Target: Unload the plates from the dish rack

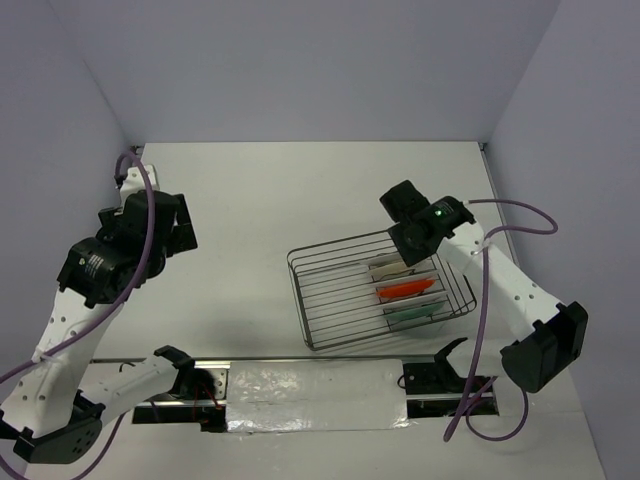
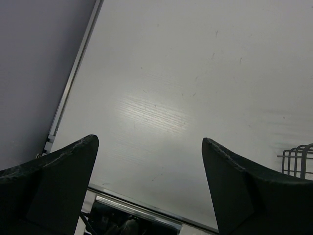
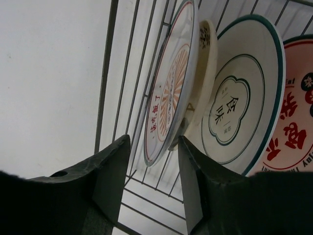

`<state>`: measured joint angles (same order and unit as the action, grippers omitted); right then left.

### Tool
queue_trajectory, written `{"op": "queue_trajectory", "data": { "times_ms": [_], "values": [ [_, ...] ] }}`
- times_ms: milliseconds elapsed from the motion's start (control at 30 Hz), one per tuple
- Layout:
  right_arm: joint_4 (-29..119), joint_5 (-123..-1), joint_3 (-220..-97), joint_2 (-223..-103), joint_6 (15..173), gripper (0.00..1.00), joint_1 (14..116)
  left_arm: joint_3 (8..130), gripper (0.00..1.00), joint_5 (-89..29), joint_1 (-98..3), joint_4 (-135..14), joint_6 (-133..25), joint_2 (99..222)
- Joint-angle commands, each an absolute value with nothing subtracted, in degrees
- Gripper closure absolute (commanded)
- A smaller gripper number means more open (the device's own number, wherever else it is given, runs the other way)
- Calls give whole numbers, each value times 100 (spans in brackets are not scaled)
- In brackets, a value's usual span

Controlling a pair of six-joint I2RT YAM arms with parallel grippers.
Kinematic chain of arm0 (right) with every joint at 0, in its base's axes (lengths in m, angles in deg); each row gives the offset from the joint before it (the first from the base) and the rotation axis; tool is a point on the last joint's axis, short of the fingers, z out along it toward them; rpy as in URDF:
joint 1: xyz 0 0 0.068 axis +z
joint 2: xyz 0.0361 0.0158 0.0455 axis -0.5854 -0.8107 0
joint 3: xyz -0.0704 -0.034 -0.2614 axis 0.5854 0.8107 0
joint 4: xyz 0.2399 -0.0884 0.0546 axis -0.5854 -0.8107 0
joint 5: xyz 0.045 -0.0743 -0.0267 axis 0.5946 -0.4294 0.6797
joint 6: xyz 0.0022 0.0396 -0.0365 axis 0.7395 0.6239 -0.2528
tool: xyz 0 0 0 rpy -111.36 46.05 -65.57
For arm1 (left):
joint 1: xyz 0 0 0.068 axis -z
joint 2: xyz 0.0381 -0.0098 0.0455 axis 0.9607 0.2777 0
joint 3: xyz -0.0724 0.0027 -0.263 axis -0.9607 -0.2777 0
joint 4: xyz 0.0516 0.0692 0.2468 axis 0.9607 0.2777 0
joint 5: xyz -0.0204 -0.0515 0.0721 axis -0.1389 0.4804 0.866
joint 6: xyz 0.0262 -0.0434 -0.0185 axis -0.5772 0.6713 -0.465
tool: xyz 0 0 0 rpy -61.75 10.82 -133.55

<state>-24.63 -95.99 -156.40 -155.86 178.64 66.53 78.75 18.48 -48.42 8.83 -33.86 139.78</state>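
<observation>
The dish rack point(image 1: 340, 300) of dark wire stands right of the table's middle. Plates stand on edge in its right half: a cream one point(image 1: 388, 269), an orange one point(image 1: 410, 289) and a teal one point(image 1: 412, 313). My right gripper point(image 1: 405, 255) hangs over the far end of that row. In the right wrist view it point(image 3: 152, 147) is open, its jaws either side of the lower edge of a white plate with a red sunburst point(image 3: 171, 83). Behind that stand a cream plate point(image 3: 208, 49), a teal-rimmed white plate point(image 3: 239, 107) and a red-lettered plate point(image 3: 293, 122). My left gripper point(image 1: 180, 235) is open and empty, raised at the far left.
A metal rail with foil tape point(image 1: 310, 385) runs along the near edge between the arm bases. Grey walls close the table on the left, back and right. The left wrist view shows bare table point(image 2: 171, 98) and a corner of the rack point(image 2: 298, 159).
</observation>
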Motion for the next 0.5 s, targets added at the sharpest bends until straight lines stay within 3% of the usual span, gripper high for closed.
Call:
{"op": "queue_trajectory", "data": {
  "times_ms": [0,33,267,467],
  "values": [
    [-2299,-9884,-15472,-15591,18414,49,6739,7783,1,1804,-4812,853,-3359,13885],
    [-2299,-9919,-15436,-15609,18501,54,6739,7765,1,1787,-4812,845,-3376,13885],
    [-2404,-9823,-15550,-15943,18572,59,6739,7713,0,1839,-4812,801,-3508,13894],
    [-2545,-9752,-15743,-15838,18625,85,6756,7686,0,1751,-4813,696,-3570,13929]
  ]
}}
